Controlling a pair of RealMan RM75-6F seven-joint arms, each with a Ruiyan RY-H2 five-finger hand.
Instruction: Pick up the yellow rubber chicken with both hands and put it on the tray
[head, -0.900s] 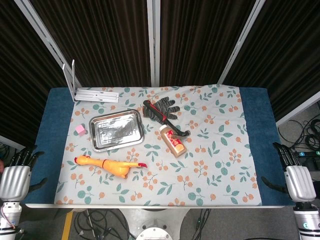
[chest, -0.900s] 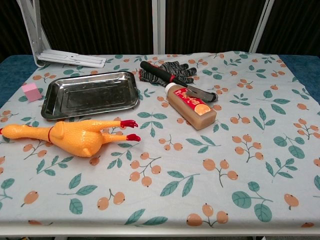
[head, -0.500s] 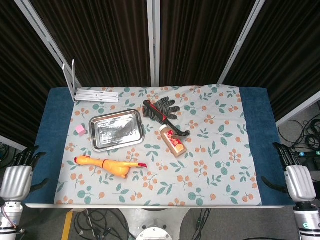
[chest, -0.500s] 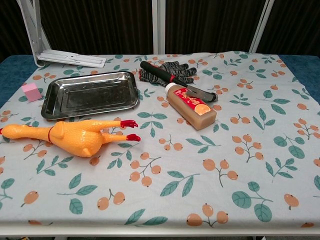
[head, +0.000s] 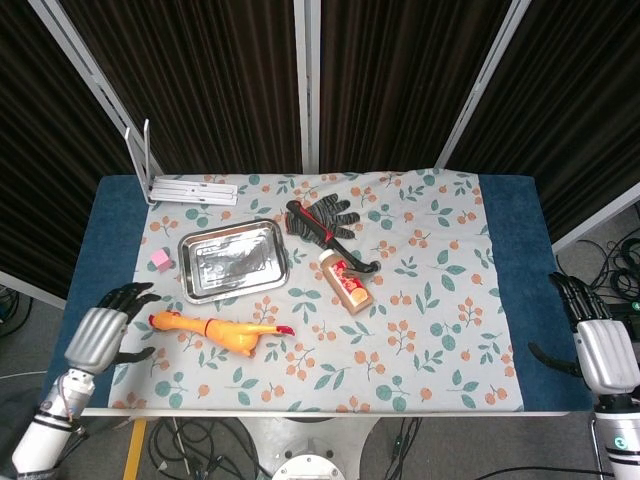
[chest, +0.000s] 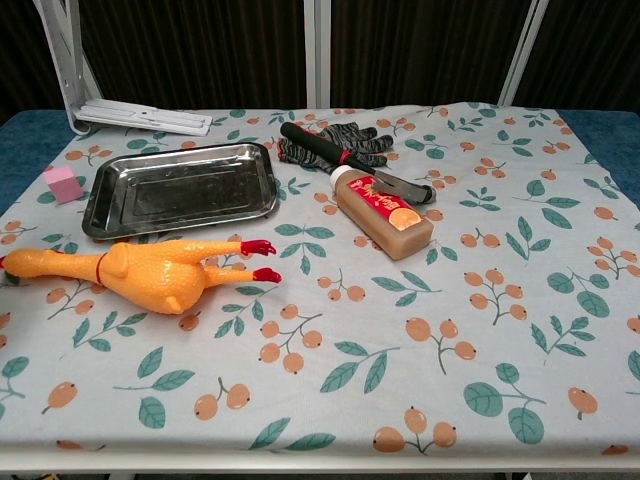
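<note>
A: Stock, largest first?

B: Table (head: 455, 330); tray (head: 233, 261), bare; chicken (head: 222, 331) lying just in front of it.

A: Hands?

B: My left hand (head: 103, 333) spread wide, empty, near its head. My right hand (head: 600, 348) empty, fingers apart, well apart.

A: Step?

B: Approach. Next, I judge: my left hand closes on it.

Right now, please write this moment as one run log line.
left robot hand: open, near head of yellow rubber chicken | right robot hand: open, at table edge | silver metal tray: empty
</note>
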